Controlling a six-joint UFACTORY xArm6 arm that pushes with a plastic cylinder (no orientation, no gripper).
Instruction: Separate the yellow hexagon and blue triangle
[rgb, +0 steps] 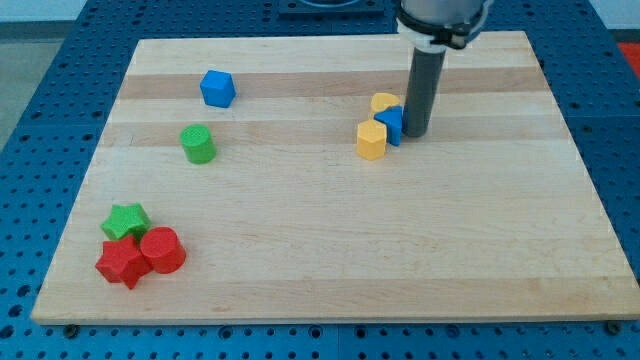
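Yellow hexagon (371, 140) touches blue triangle (391, 125), upper right.

The pale wooden counter (330, 240) shows lengthwise grain in light and darker planks, smooth with a soft satin sheen. On it, the yellow plastic-looking hexagon block (371, 140) and the blue triangle block (391, 124) touching it look matt and smooth. My tip (415, 133), just beside the triangle at the view's right, ends a dark, matt rod. Around the counter lies a blue perforated board (60, 120), dull-finished, possibly metal
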